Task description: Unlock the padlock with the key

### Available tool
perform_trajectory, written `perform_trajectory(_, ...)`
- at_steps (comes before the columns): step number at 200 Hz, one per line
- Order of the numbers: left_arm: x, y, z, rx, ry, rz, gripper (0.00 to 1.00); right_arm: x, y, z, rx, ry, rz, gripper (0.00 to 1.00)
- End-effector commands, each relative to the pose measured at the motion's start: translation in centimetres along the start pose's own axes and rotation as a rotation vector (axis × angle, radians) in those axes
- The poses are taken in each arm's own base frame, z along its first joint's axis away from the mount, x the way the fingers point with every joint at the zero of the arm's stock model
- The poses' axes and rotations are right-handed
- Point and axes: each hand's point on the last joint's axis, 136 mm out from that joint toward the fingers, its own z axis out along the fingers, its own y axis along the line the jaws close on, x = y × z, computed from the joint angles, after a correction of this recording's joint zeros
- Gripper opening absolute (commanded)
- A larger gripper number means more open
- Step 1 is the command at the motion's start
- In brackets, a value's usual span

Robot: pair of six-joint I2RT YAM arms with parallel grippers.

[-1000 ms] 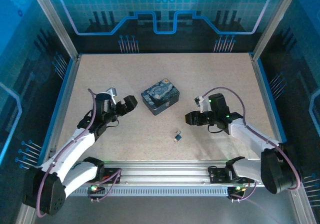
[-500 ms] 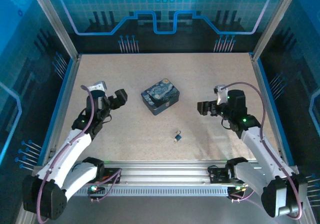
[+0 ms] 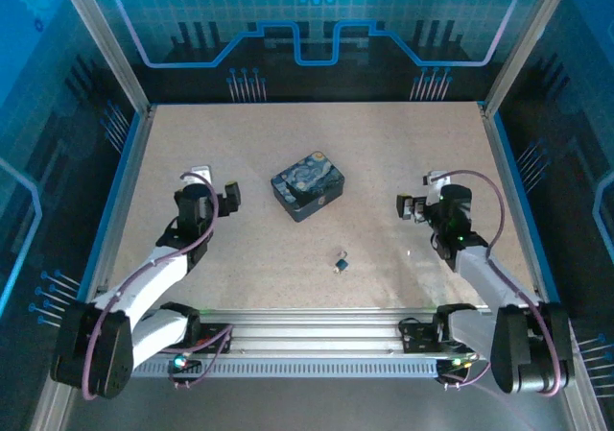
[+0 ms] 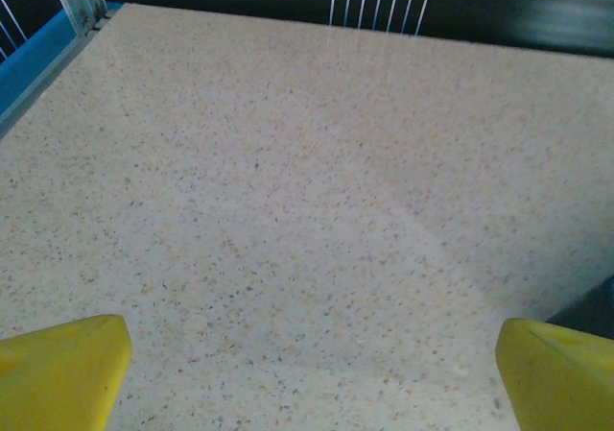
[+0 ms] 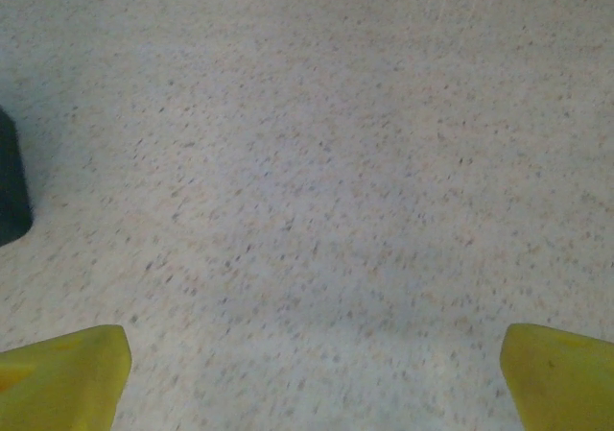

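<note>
1. At the near edge of the desk (image 3: 288, 292), the two arms are fixed to a metal rail (image 3: 317, 321).
2. A little farther in lies the padlock (image 3: 342, 259). It is tiny and dark, and its far end looks pale and shiny. It rests on the desk, about midway between the two arms. The key is too small for me to pick out from it.
3. Farther in and to the left is the left end effector (image 3: 231, 197). It hangs over the desk and is well apart from the padlock. In the left wrist view, its yellow fingertips (image 4: 59, 373) sit in the two bottom corners, far from each other. So this end effector (image 4: 307, 378) is wide open, with bare desk between the tips.
4. About as far in, on the right side, is the right end effector (image 3: 408, 207). It is also well apart from the padlock. In the right wrist view, its yellow fingertips (image 5: 62, 373) sit far apart too. This end effector (image 5: 307, 378) is wide open and holds nothing.
5. A bit farther back lies the blue tin box (image 3: 307, 189) with a swirly picture on top. It sits between the two end effectors and touches neither.
6. At the far end of the desk stands a blue wall (image 3: 317, 28) with line patterns.
</note>
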Motion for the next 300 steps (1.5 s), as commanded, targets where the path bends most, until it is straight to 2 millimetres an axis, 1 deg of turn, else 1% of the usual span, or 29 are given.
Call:
perform_trajectory(1, -0.8, 0.6, 1.1, -0.025, -0.072, 0.034, 0.99, -2.1, -1.3, 1.1, 0.04, -0.139, -0.012, 1.0)
perform_trajectory(27, -0.1, 0.5, 2.2, -0.004, -0.068, 0.024, 0.99, -1.7, -1.2, 2.8, 0.013, -0.165, -0.001, 1.0)
perform_trajectory(42, 0.2, 0.5, 2.8, 0.012, -0.066, 0.023, 0.99, -1.8, -0.9, 3.8, -0.012, -0.176, 0.013, 1.0)
perform_trajectory(56, 0.3, 0.4, 3.4, 0.025, -0.072, 0.019, 0.99, -1.1, -0.4, 4.9, -0.04, -0.144, 0.003, 1.0)
perform_trajectory(75, 0.7, 0.4, 4.2, 0.041, -0.073, 0.038, 0.99, -0.3, 0.3, 5.8, -0.065, -0.135, -0.023, 1.0)
perform_trajectory(97, 1.0, 0.1, 4.9, 0.069, -0.073, 0.074, 0.99, -0.1, 0.5, 5.9, -0.068, -0.133, -0.031, 1.0)
perform_trajectory(114, 0.6, -0.5, 5.4, 0.106, -0.11, 0.108, 0.99, -0.2, 0.6, 6.0, -0.061, -0.128, -0.045, 1.0)
perform_trajectory(131, 1.6, 0.1, 6.6, 0.111, -0.097, 0.075, 0.99, -0.2, 0.7, 6.1, -0.048, -0.123, -0.055, 1.0)
perform_trajectory(139, 2.3, 0.7, 6.9, 0.115, -0.095, 0.044, 0.99, -0.2, 0.7, 6.1, -0.044, -0.122, -0.058, 1.0)
perform_trajectory(142, 2.2, 1.0, 7.0, 0.109, -0.106, 0.032, 0.99, -0.2, 0.8, 6.1, -0.044, -0.122, -0.059, 1.0)
perform_trajectory(157, 2.5, 1.8, 6.8, 0.094, -0.103, -0.005, 0.99, -0.1, 0.8, 6.1, -0.042, -0.12, -0.061, 1.0)
perform_trajectory(204, 2.4, 1.8, 6.9, 0.095, -0.107, -0.003, 0.99, -0.2, 1.1, 6.2, -0.035, -0.119, -0.079, 1.0)
perform_trajectory(300, 2.3, 1.8, 6.9, 0.095, -0.111, 0.0, 0.99, -0.1, 1.1, 6.2, -0.036, -0.116, -0.078, 1.0)
